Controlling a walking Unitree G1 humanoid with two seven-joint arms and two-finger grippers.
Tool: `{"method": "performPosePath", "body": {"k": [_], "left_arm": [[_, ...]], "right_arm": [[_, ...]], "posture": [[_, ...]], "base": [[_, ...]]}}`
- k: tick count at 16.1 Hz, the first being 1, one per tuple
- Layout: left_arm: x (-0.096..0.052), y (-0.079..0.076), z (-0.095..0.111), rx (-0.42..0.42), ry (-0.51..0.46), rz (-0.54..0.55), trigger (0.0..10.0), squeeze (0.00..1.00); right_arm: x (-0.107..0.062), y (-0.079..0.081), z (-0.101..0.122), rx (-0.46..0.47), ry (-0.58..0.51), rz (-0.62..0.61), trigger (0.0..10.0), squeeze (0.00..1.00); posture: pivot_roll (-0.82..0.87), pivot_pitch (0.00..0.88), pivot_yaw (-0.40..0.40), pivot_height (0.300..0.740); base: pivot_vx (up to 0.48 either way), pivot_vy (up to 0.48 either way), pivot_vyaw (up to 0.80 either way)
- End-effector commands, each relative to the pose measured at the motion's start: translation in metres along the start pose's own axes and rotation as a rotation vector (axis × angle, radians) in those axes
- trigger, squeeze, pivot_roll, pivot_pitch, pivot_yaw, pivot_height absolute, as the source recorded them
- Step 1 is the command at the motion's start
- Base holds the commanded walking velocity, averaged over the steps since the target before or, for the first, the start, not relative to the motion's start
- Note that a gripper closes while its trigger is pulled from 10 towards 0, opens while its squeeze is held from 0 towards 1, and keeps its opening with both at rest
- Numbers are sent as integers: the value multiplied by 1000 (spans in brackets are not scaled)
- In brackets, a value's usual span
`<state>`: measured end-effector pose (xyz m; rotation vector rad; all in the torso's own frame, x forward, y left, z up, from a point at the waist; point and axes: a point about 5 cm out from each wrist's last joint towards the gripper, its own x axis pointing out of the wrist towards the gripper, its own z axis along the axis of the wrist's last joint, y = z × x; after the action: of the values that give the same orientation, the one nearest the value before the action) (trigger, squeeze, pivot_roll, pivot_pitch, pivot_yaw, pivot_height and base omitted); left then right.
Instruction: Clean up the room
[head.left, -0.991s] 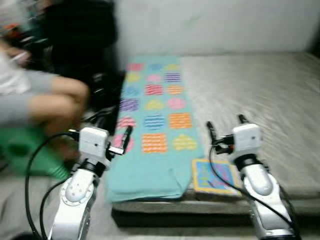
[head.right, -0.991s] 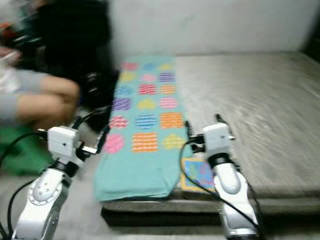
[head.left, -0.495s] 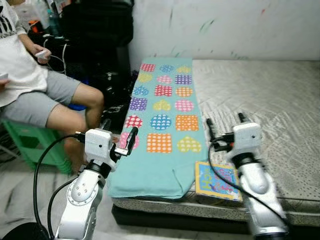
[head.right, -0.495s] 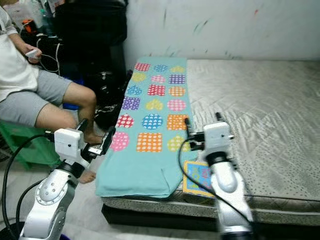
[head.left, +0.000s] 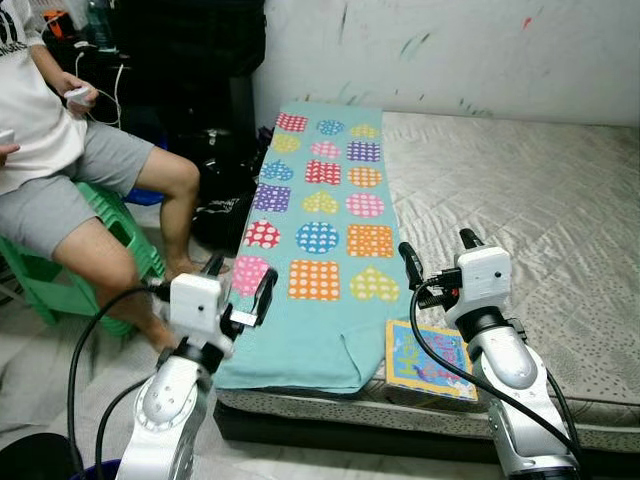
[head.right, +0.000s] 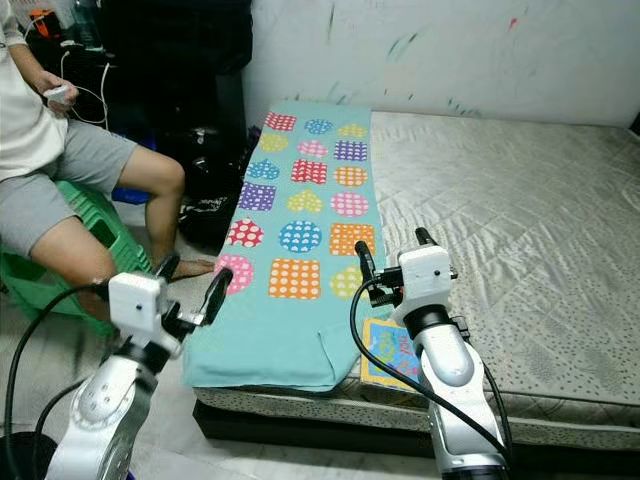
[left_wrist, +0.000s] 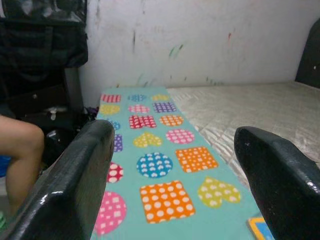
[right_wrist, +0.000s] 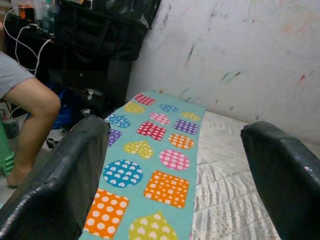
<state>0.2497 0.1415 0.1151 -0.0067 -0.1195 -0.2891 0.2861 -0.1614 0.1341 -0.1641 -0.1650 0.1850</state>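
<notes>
Teal patterned cloth (head.left: 325, 230) and a colourful flat book (head.left: 430, 357) lie untouched at the mattress's (head.left: 520, 200) near-left edge, both the left pincer (head.left: 240, 285) and right pincer (head.left: 435, 255) wide and empty, cleanup apparently unstarted.

Teal patterned blanket (head.left: 322, 230) – flat along mattress (head.left: 520, 210) – book (head.left: 428, 358) beside.

Seated person (head.left: 60, 180) cut off at left edge; book (head.left: 425, 358) part-hidden behind right arm.
</notes>
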Motion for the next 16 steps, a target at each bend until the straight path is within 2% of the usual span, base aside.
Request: {"method": "performPosePath", "body": {"k": [1,4,8,11,13,16], "left_arm": [[0,-2,3,0,-5,-25,10000,0],[2,-8,4,-10,4,-59,10000,0],[2,-8,4,-11,6,-62,10000,0],[4,-10,7,-15,6,-84,10000,0],[3,-11,6,-18,10,-80,10000,0],[5,-12,5,-1,16,-32,10000,0]], "right_arm": [[2,1,7,5,-22,8,10000,0],[-1,0,6,5,-16,-6,10000,0],[-1,0,7,5,-15,-7,10000,0],[5,-5,4,-15,-8,-9,10000,0],[4,-6,4,-24,-5,-2,10000,0],[3,-4,1,-26,3,10,10000,0]], "posture": [[-44,82,-38,740],[-55,95,-16,740],[-55,95,-16,740],[-45,97,-10,740],[-47,97,-13,740],[-47,96,-16,740]], "base": [[270,0,0],[287,0,0],[292,0,0],[306,0,0],[291,0,0],[0,0,0]]}}
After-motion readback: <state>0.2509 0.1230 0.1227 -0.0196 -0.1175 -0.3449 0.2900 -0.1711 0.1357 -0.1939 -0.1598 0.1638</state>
